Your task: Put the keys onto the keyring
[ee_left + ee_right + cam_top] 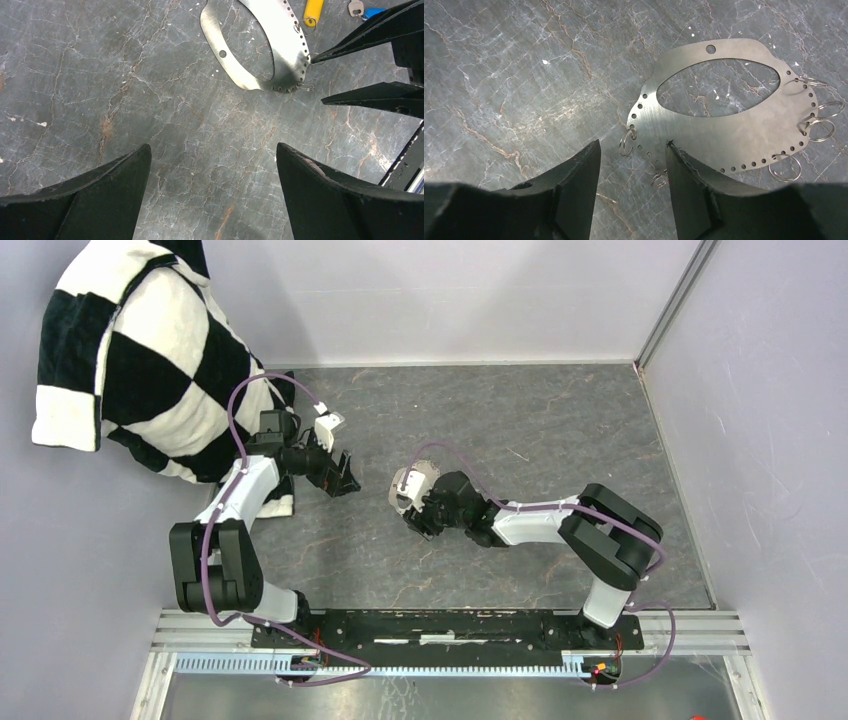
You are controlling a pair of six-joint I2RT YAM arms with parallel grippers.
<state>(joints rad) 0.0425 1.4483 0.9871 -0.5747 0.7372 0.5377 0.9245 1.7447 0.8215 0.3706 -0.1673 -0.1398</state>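
The keyring is a flat grey metal loop with a wide oval opening and a row of small holes. It lies on the table, and several small split rings hang from its edge. My right gripper stands low over its near edge, jaws partly apart, with one small ring and the loop's rim between the fingertips. The keys show only in the left wrist view: a yellow-headed one and a blue-headed one beyond the keyring. My left gripper hangs wide open over bare table, left of the keyring.
A black-and-white checkered cloth hangs at the back left, close behind the left arm. Grey walls close the table at the back and right. A metal rail runs along the near edge by the arm bases.
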